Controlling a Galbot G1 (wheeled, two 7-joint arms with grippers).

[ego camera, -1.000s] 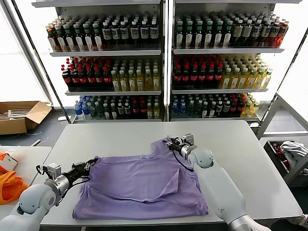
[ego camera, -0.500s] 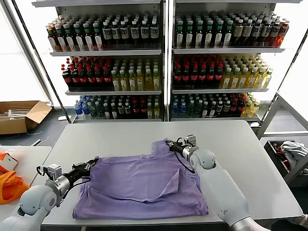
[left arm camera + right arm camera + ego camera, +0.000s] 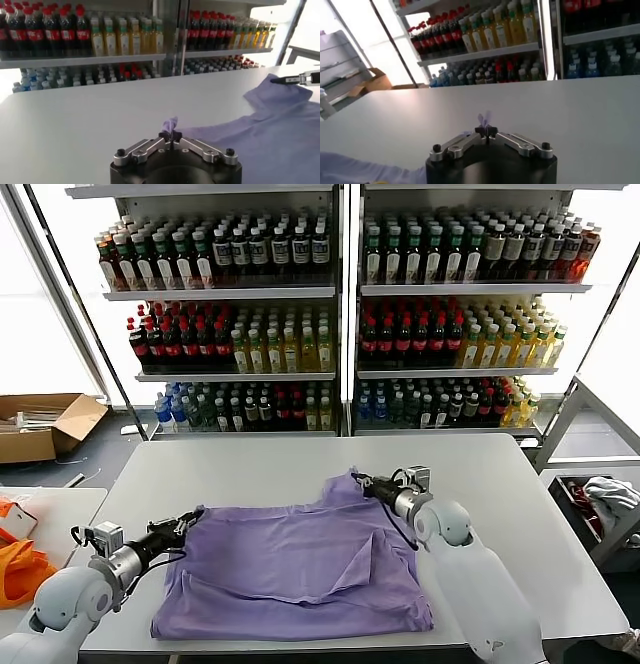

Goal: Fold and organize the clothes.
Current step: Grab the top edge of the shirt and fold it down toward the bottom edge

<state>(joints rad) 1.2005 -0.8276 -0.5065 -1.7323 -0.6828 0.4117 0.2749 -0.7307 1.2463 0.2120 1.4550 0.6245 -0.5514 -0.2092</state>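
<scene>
Over on the far left an orange fabric item (image 3: pixel 22 569) sits on a low side table (image 3: pixel 60 504), with an open cardboard box (image 3: pixel 45 424) on the floor behind it. Next comes the left gripper (image 3: pixel 192 521), low over the near left part of the white table (image 3: pixel 250 469), its fingers clenched on the left sleeve tip of the lavender T-shirt (image 3: pixel 300 569); from its own wrist camera a small tuft of purple cloth pokes up out of the closed fingertips (image 3: pixel 170 136). The T-shirt lies spread across the middle of the table toward the near edge, mostly flat, with a long fold running down its right half and its far right corner drawn up into a peak. That peak is pinched by the right gripper (image 3: pixel 362 481), which reaches in from the right over the middle of the table; in the right wrist view a sliver of lavender fabric stands up between the shut tips (image 3: pixel 485 131). Behind the table, shelves of bottled drinks (image 3: pixel 340 314) fill the whole wall. On the far right a bin (image 3: pixel 600 514) holds crumpled pale cloth.
</scene>
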